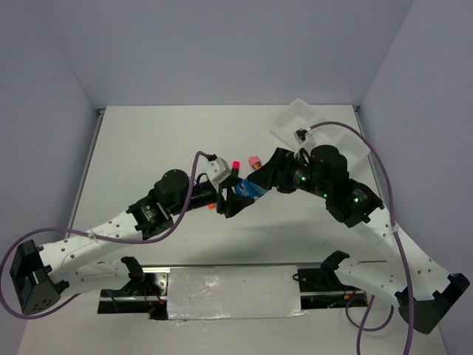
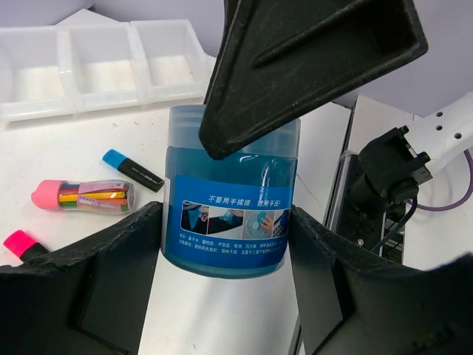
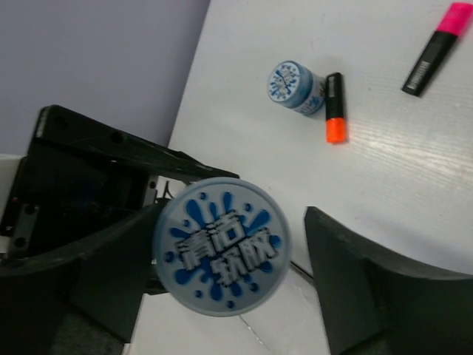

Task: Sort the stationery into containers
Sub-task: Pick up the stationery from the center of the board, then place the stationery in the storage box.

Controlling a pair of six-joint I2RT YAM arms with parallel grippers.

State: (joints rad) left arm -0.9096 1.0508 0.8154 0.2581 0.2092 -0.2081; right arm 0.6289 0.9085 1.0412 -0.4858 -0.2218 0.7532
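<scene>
Jar (image 2: 233,185) (blue, round, printed label) is held up above mid-table, well short of the white tray (image 2: 96,102) at the far right. Left gripper (image 2: 225,216) clamps it, one finger against each side. Right gripper (image 3: 233,222) sits over the lid, jaws wide, with a gap on one side. Second jar (image 3: 295,86) sits just beside the orange-capped marker (image 3: 334,109); the pink-capped marker (image 3: 434,48) lies apart from them. Pink-capped tube (image 2: 81,196) and blue-capped marker (image 2: 133,168) lie on the table between the clamped jar and the tray.
</scene>
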